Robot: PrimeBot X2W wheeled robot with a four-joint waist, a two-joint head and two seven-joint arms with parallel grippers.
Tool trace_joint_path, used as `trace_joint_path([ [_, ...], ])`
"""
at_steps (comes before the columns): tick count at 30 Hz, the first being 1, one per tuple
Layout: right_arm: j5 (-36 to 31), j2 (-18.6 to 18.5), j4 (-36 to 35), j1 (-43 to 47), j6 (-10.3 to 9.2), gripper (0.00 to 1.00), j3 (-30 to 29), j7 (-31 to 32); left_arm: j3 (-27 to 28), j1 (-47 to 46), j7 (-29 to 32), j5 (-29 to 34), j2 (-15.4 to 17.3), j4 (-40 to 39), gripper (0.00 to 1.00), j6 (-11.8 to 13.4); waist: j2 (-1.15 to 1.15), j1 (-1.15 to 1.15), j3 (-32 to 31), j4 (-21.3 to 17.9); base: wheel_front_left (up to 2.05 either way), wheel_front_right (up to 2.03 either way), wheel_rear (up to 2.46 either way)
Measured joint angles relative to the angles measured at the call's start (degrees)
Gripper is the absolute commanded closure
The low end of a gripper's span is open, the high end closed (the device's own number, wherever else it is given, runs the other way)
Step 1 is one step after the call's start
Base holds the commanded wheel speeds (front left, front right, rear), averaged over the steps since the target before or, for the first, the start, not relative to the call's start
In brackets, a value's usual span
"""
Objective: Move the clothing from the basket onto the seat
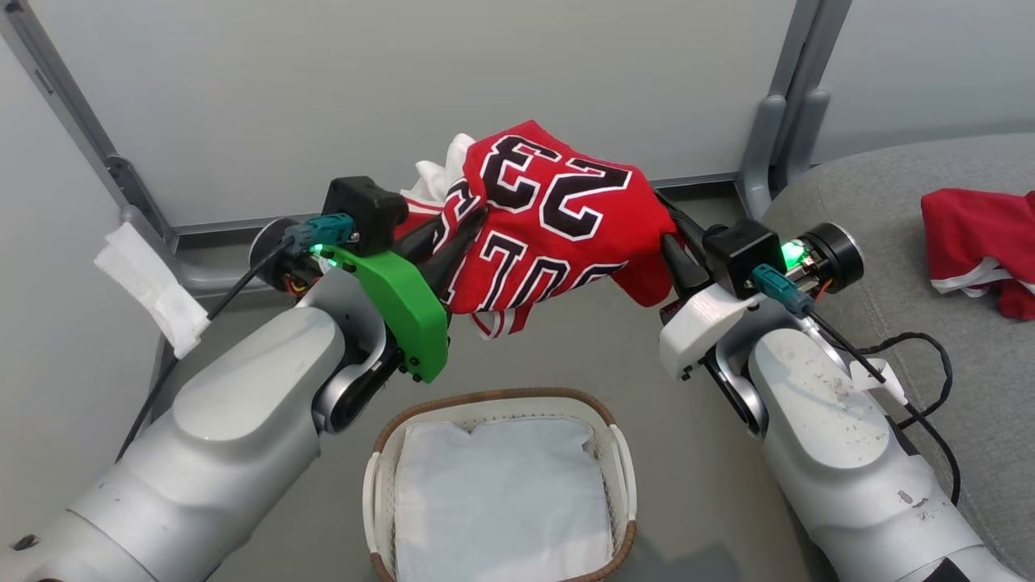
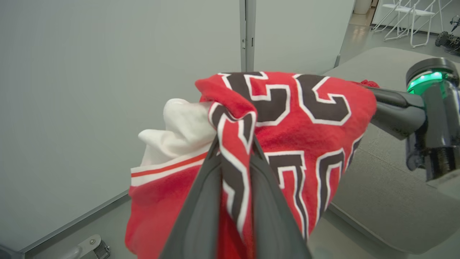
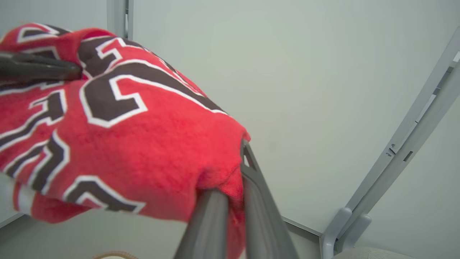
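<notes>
Now: one jersey [image 1: 550,234] strung in mid-air, one garment down

My left fingers [image 2: 211,172] pinch a fold of the jersey's lettered front, with white fabric bunched just beside them. My right fingers [image 3: 256,196] are pressed together on the red edge at the opposite end, so the cloth spans the gap between my two wrists.

Beyond it stand pale wall panels [image 1: 404,97] and grey posts [image 1: 780,121], and the cloth hangs apart from both. The basket [image 1: 501,394] sits on the grey floor between my forearms, with floor running from its rim to the panels. The seat [image 1: 889,202] curves in on my right, its rounded edge just beside that forearm.

Counted: two red garments, the held jersey and a second red garment [image 1: 978,242] lying on the seat. One basket holds one white liner [image 1: 501,493], and one white strip [image 1: 149,283] hangs on my left arm's cable.
</notes>
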Motion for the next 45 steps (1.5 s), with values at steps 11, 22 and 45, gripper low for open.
trace_joint_path([
  [11,-0.9,0.0,-1.2,0.7,0.0,1.0,-1.8,0.0,-0.5,5.2,-5.8,-0.2,-1.3,4.6,0.0,0.4,0.0,0.0,0.0,-2.1,0.0,0.0,0.0],
  [22,-2.9,-2.1,-3.1,2.3,0.0,1.0,-7.7,0.0,-1.0,10.1,-10.1,2.6,-4.7,5.4,0.0,1.3,0.0,0.0,1.1,-6.1,0.0,0.0,0.0],
  [45,-4.2,-3.6,-7.3,3.5,0.0,1.0,-15.6,0.0,0.8,9.6,-10.6,11.8,-7.8,2.6,0.0,0.9,0.0,0.0,8.5,-23.9,0.0,0.0,0.0],
])
